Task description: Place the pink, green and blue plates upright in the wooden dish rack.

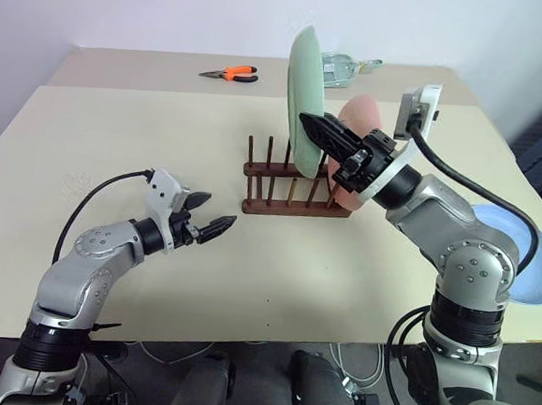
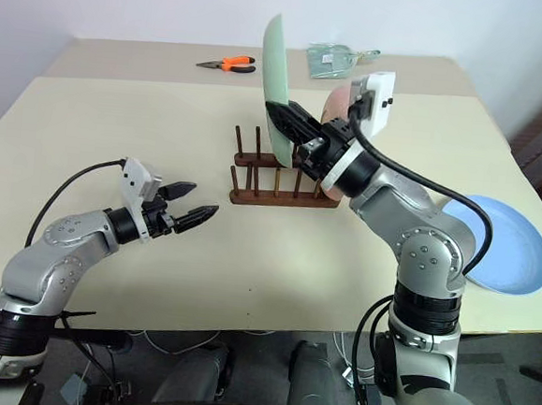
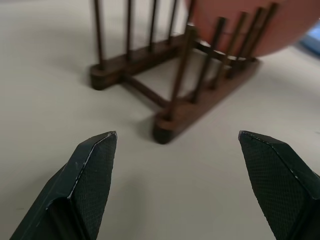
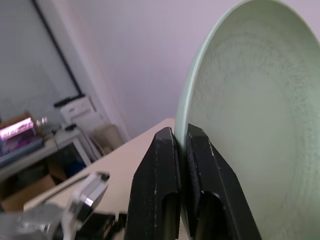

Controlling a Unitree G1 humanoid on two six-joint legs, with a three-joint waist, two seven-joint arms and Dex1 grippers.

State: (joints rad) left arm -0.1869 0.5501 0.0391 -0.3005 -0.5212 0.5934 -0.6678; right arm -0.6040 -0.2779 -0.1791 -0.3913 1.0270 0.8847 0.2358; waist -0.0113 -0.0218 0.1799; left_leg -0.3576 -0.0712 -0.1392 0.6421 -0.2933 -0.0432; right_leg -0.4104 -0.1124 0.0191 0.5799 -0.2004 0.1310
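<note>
The left gripper (image 1: 211,215) hangs low over the table (image 1: 116,143), nearest the camera, its 2 black fingers spread wide with nothing between them. It points toward the wooden dish rack (image 1: 291,190), which stands near the middle of the table, a little way off from the fingertips. In the left wrist view the rack (image 3: 190,95) sits just ahead of the parted fingers (image 3: 92,170).

The right gripper (image 1: 325,132) is raised above the rack, its jaws clamped tight on the rim of the green plate (image 1: 303,97). That plate is held on edge, upright, above the rack's pegs; the right wrist view shows its rim pinched between the 2 fingers (image 4: 160,180).

The pink plate (image 1: 360,116) stands upright in the rack at its right end, partly behind the right arm. The blue plate (image 2: 498,244) lies flat at the table's right edge, well apart from the rack.

A pair of orange-handled pliers (image 1: 232,73) lies at the far side of the table.
</note>
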